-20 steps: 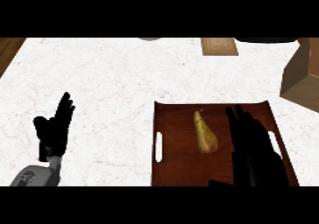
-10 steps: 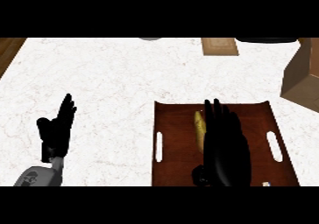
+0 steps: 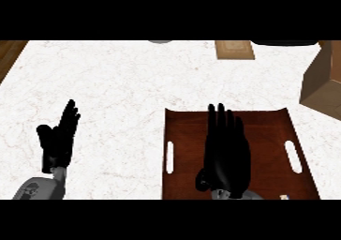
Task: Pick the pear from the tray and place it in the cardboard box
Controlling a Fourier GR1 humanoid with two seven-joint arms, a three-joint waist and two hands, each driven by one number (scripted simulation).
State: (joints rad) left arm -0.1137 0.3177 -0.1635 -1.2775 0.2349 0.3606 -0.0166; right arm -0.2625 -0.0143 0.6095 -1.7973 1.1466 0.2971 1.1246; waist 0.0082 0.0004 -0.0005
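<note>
A dark brown tray with white handle slots lies on the counter at the lower right. My right hand is stretched flat over its middle, fingers straight and pointing away from me. The pear is hidden beneath that hand; no part of it shows. The cardboard box stands at the right edge, beyond the tray's far right corner. My left hand rests open on the left of the counter, fingers up, well away from the tray.
A small tan block sits at the counter's far edge, with a dark object to its right and a grey rim to its left. Wooden floor shows past the counter's left edge.
My right hand has slid left across the tray and now covers the pear, which showed yellow beside it a second ago. My left hand has barely moved.
</note>
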